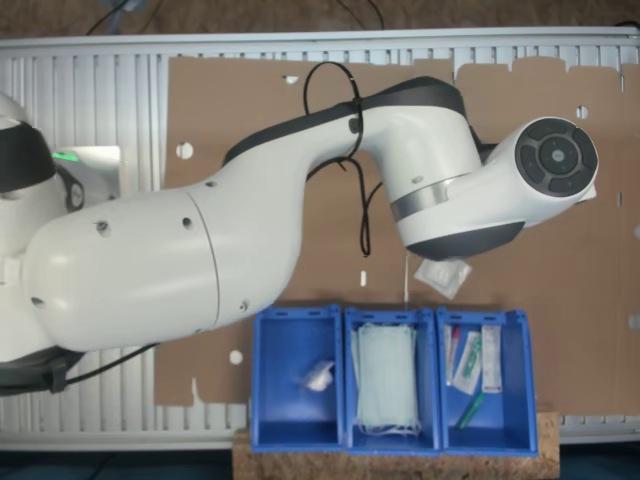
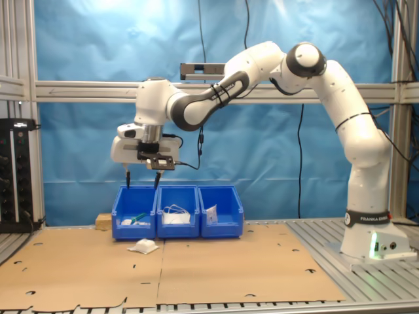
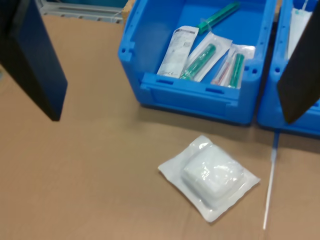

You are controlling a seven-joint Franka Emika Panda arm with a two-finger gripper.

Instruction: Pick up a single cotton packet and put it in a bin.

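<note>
Gripper (image 2: 143, 177) up above the cardboard in front of the bins, fingers spread wide, nothing in them.
The packet (image 2: 143, 246) lies flat on the cardboard (image 2: 216, 265), just in front of the bin (image 2: 135, 212) at the second exterior view's left.

Three blue bins (image 1: 390, 440), one cotton packet (image 3: 209, 177) on the cardboard, one stack of face masks (image 1: 386, 376).

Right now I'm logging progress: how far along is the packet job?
Nothing is done yet. The cotton packet lies on the cardboard in front of the bins, untouched. The gripper hangs open and empty above it. Descending, grasping, lifting and dropping the packet in a bin all remain.
</note>
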